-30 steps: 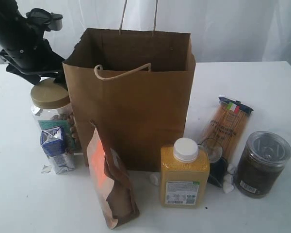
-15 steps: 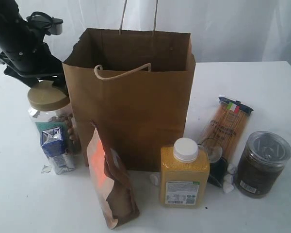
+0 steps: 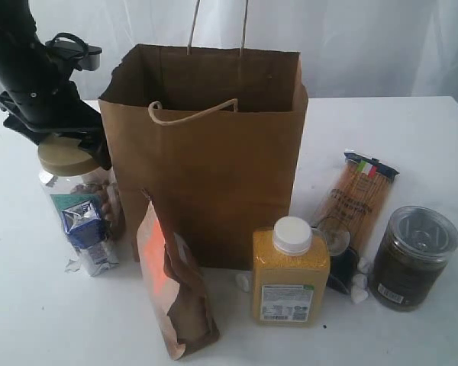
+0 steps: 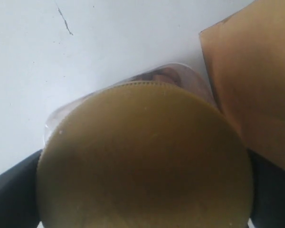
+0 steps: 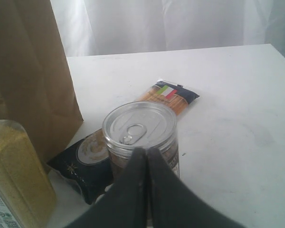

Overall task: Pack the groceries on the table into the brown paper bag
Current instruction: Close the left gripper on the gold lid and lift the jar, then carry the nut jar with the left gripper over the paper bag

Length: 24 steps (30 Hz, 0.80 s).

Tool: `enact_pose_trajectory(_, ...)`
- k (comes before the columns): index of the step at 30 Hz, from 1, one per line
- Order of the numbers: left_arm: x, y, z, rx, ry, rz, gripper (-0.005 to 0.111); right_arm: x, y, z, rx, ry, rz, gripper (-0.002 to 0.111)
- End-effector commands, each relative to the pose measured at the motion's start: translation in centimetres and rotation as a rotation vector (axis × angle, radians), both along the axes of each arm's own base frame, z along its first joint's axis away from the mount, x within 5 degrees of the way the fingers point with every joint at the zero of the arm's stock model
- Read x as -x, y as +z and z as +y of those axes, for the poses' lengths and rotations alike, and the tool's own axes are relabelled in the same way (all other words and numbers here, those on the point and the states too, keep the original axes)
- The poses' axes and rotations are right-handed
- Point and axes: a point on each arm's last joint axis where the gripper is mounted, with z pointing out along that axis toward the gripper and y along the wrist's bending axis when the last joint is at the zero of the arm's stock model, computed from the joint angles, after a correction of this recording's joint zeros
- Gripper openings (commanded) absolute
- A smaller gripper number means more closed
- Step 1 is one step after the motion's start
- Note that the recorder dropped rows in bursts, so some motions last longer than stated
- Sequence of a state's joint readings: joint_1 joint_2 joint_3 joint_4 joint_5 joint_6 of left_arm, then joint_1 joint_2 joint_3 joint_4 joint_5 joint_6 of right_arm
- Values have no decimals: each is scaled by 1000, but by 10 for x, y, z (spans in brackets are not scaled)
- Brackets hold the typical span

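Brown kraft bag (image 3: pixel 214 191): tall, boxy.

Left hand (image 4: pixel 145 190) wide-jawed, right hand (image 5: pixel 143 159) closed tight

Clear nut jar (image 4: pixel 168 76), seen from above. Its tan lid (image 4: pixel 145 161) fills most of my view, with the ridged rim visible. My left gripper (image 4: pixel 145 192) stands spread wide, one dark finger (image 4: pixel 14 194) on each side of the lid; whether they touch it I cannot tell. The brown paper bag (image 4: pixel 256 80) stands just beside the jar. Beyond lies the white table (image 4: pixel 109 38), bearing a thin dark mark (image 4: pixel 64 21).
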<state>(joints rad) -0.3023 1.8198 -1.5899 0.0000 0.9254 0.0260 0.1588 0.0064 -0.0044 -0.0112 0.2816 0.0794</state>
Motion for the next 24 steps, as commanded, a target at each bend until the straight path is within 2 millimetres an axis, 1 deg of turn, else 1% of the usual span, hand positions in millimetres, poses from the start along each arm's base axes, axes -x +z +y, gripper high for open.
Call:
enact_pose_trajectory(1, 3, -6, 3, -46, -3, 48, 75, 0, -1, 0, 11, 2, -3, 0)
enact_pose_trajectory(2, 2, -6, 4, -61, -5, 46, 60, 0, -1, 0, 11, 2, -3, 0)
enact_pose_trajectory(3, 3, -6, 6, -81, -8, 49, 36, 0, -1, 0, 11, 2, -3, 0)
enact_pose_trajectory(4, 4, -5, 7, -94, -10, 52, 24, 0, -1, 0, 11, 2, -3, 0)
enact_pose_trajectory(5, 4, -4, 9, -114, -15, 53, 8, 0, -1, 0, 11, 2, -3, 0)
enact_pose_trajectory(6, 6, -1, 11, -130, -26, 44, 1, 0, -1, 0, 11, 2, -3, 0)
enact_pose_trajectory(9, 10, 10, 16, -157, -28, 8, 1, 0, -1, 0, 11, 2, -3, 0)
enact_pose_trajectory(10, 13, 22, 19, -166, -27, -39, 1, 0, -1, 0, 11, 2, -3, 0)
enact_pose_trajectory(11, 16, 29, 20, -170, -23, -66, 1, 0, -1, 0, 11, 2, -3, 0)
enact_pose_trajectory(12, 22, 44, 23, -161, -17, -117, 1, 0, -1, 0, 11, 2, -3, 0)
enact_pose_trajectory(17, 41, 79, 29, -126, -9, -231, 1, 0, -1, 0, 11, 2, -3, 0)
enact_pose_trajectory(19, 51, 98, 31, -101, -3, -278, 1, 0, -1, 0, 11, 2, -3, 0)
enact_pose_trajectory(20, 61, 121, 33, -70, 4, -332, 1, 0, -1, 0, 11, 2, -3, 0)
enact_pose_trajectory(21, 73, 148, 35, -20, 10, -402, 1, 0, -1, 0, 11, 2, -3, 0)
enact_pose_trajectory(22, 79, 160, 35, 5, 11, -433, 1, 0, -1, 0, 11, 2, -3, 0)
enact_pose_trajectory(23, 91, 186, 37, 48, 14, -512, 1, 0, -1, 0, 11, 2, -3, 0)
enact_pose_trajectory(24, 98, 199, 38, 82, 11, -551, 1, 0, -1, 0, 11, 2, -3, 0)
